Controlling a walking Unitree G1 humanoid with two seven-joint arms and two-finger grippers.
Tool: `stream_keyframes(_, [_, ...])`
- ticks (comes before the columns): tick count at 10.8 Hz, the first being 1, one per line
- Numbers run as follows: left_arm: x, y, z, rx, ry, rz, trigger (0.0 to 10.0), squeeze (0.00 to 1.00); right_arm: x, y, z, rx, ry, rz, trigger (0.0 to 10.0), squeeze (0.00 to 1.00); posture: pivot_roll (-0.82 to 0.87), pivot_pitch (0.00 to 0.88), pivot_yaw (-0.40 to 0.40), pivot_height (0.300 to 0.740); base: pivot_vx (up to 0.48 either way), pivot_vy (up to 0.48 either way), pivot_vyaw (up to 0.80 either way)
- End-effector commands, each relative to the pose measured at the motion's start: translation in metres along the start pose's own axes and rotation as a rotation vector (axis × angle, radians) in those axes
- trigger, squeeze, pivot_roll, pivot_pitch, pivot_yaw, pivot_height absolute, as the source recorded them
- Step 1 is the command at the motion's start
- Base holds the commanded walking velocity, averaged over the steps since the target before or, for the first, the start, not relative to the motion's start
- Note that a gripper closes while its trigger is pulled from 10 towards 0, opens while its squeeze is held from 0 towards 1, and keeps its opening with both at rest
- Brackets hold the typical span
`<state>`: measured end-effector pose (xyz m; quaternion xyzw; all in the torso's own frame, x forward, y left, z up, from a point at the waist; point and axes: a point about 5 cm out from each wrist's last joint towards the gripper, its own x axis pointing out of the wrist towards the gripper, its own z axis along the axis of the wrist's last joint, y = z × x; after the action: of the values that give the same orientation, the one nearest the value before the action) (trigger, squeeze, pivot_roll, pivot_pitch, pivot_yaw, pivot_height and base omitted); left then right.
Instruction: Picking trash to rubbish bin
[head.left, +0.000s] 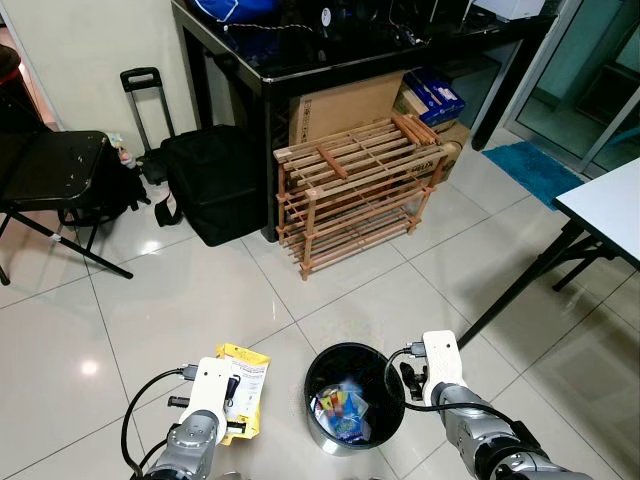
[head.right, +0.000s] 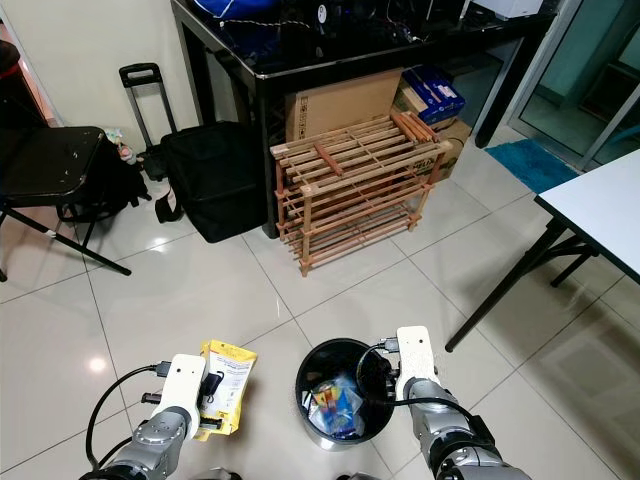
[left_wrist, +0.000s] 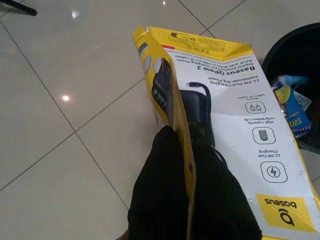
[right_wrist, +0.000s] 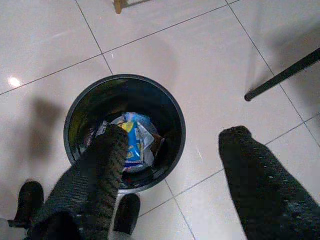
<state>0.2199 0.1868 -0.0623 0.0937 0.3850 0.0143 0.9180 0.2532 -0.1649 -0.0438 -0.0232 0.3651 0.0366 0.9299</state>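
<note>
On the pale tiled floor (head.left: 180, 300) stands a black bin (head.left: 352, 398) already holding wrappers, and just to its left the left gripper (left_wrist: 192, 150) pinches a yellow and white box (left_wrist: 235, 115) by its edge. Printed "Baseus Qpow 3" and "22.5W Fast Charging", it looks light, stiff and slick, best held by that flat edge, while the right gripper (right_wrist: 172, 150) hangs wide and empty over the bin

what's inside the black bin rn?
Round black plastic bin holds crumpled blue-and-yellow wrappers and pale paper scraps. Anything underneath is covered. Right pincer hovers open above it.
</note>
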Motion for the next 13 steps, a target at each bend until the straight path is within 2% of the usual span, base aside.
stream_keyframes(1, [-0.001,-0.001,-0.002,-0.008,-0.001,0.0,10.0,0.0,-0.001,-0.002,-0.004,-0.001,0.008,-0.005,10.0,1.0,0.06,0.082,-0.088,0.74,0.0,0.0,0.0])
stream_keyframes(2, [-0.001,-0.001,-0.002,-0.008,0.0,0.0,10.0,0.0,-0.001,-0.003,-0.006,-0.018,0.022,-0.011,10.0,0.86,0.06,0.08,-0.088,0.74,0.0,0.0,0.0])
stream_keyframes(3, [0.0,-0.001,-0.001,-0.008,-0.003,0.001,10.0,0.0,-0.002,-0.002,-0.01,-0.018,0.032,-0.011,10.0,0.0,0.06,0.083,-0.085,0.74,0.0,0.0,0.0])
stream_keyframes(7, [0.0,0.0,0.002,-0.033,-0.004,-0.003,10.0,0.0,-0.005,-0.006,-0.022,-0.011,0.057,-0.01,10.0,0.0,0.05,0.092,-0.082,0.74,0.0,0.0,0.0])
stream_keyframes(13, [-0.001,-0.003,-0.003,-0.019,0.009,-0.011,10.0,0.0,-0.02,-0.018,-0.064,0.006,0.162,-0.057,10.0,0.0,0.04,0.087,-0.079,0.74,0.0,0.0,0.0])
